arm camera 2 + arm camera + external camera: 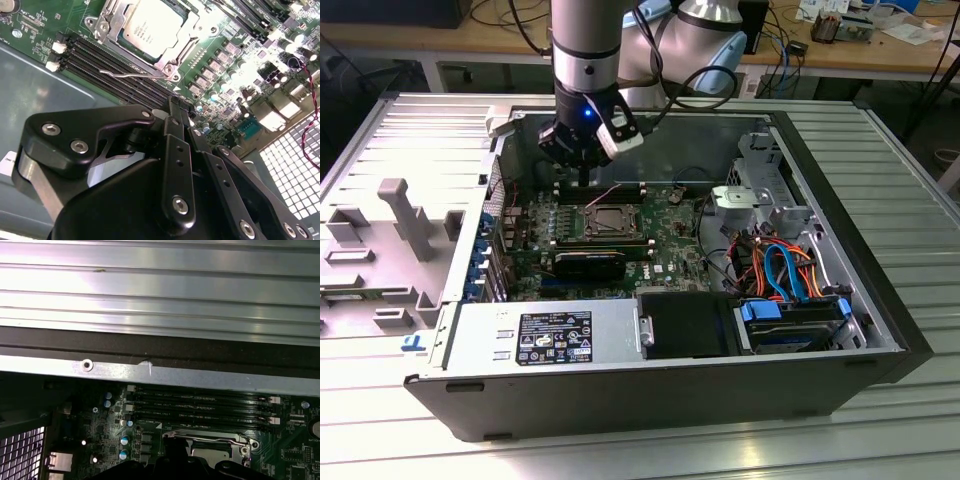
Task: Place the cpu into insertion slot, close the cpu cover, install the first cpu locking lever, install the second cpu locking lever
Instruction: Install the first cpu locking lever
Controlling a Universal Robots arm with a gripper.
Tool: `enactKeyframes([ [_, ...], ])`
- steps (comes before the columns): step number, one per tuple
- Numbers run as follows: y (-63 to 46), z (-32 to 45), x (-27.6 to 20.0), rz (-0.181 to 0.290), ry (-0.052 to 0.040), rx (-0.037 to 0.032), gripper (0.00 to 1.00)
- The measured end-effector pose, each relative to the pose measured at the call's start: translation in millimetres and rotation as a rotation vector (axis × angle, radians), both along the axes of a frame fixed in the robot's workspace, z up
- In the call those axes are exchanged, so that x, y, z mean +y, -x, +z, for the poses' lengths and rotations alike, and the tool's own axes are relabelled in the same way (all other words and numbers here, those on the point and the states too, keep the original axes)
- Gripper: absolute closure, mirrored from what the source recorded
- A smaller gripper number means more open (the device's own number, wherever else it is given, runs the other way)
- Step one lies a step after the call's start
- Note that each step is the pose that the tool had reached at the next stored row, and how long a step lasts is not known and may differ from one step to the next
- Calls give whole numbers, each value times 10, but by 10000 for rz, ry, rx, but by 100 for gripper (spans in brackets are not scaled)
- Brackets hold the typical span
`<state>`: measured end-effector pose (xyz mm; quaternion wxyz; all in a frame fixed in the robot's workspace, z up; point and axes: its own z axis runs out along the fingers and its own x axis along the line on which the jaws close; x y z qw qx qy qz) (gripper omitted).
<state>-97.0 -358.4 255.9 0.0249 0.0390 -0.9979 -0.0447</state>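
Fingers (176, 117) of the gripper (181, 114) were squeezed together with nothing between them, hanging over the memory slots (107, 62) just beside the insertion slot (103, 20). The cpu (152, 27) sat flat in that slot with the cpu cover (170, 56) down around it, so it looked snug. One thin locking lever (131, 75) stuck out loose beside it. Little round capacitors (212, 82) crowded near.

A ribbed metal tabletop (905, 160) carries everything. An open computer case (650, 395) lies directly on it. A grey plastic panel (380, 250) lies beside the case.
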Motion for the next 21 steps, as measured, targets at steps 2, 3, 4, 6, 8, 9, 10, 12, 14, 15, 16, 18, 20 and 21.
enactKeyframes([
  [2,0,-5,0,0,0,0,89],
  [3,0,-7,0,0,0,0,89],
  [4,0,-13,0,0,0,0,89],
  [6,0,-20,0,0,1,0,89],
  [8,0,-27,0,0,0,0,89],
  [9,0,-29,0,0,0,0,89],
  [10,0,-32,0,0,0,0,89],
  [12,0,-37,0,0,1,0,89],
  [14,0,-43,0,0,0,0,89],
  [15,0,-46,0,0,0,0,89],
  [16,0,-47,0,0,1,0,89],
  [18,0,-53,0,0,0,0,89],
  [20,0,-57,0,0,0,0,89],
  [21,0,-61,0,0,-1,0,89],
])
